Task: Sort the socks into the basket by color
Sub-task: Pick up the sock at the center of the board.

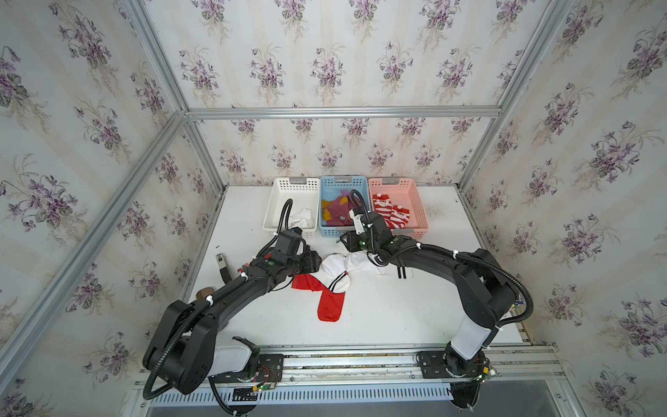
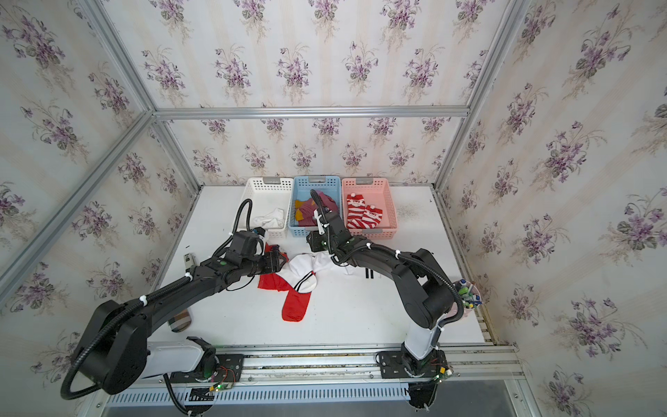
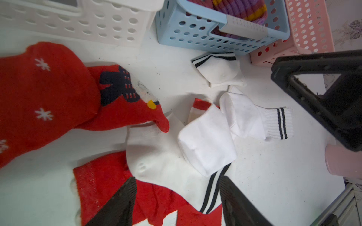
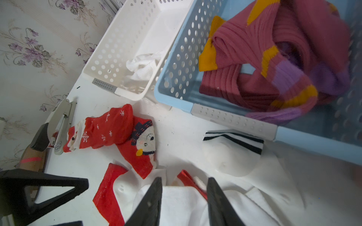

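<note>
No text, brand, number or sign can be read on the socks or baskets, and the small label on the grey stapler at the table's left edge is too blurred to make out.

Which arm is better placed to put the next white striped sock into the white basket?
Left, probably: the left gripper hangs open over a white striped sock, and the white basket stands on that side. The right gripper sits nearer the blue basket.
</note>
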`<control>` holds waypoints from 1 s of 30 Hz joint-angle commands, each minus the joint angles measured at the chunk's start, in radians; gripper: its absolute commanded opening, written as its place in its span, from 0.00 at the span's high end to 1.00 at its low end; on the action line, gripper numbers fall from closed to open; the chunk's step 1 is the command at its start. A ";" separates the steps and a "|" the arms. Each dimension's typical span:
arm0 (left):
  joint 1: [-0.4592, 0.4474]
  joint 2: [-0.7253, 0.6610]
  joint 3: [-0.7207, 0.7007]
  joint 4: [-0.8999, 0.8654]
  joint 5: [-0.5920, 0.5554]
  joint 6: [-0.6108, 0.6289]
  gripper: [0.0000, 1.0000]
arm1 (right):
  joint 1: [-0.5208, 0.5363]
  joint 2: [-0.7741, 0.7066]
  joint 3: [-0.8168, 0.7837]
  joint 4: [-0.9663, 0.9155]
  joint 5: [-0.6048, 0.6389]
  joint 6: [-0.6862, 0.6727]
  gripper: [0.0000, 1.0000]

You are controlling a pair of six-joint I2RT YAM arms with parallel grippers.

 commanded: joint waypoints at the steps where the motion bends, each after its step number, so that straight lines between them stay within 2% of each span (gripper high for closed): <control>1: -0.022 0.046 0.014 0.077 0.016 -0.032 0.36 | 0.000 -0.018 0.000 -0.006 0.051 0.014 0.60; 4: -0.044 0.118 0.042 0.069 0.013 -0.038 0.36 | 0.000 -0.028 -0.003 -0.019 0.064 0.013 0.60; 8: -0.054 0.182 0.076 0.062 0.016 -0.038 0.44 | -0.002 -0.054 -0.032 -0.015 0.086 0.016 0.60; 21: -0.065 0.284 0.122 0.028 0.016 -0.039 0.62 | -0.011 -0.115 -0.088 -0.015 0.138 0.022 0.60; 30: -0.066 0.285 0.128 0.030 0.036 -0.045 0.85 | -0.011 -0.149 -0.125 0.000 0.161 0.034 0.60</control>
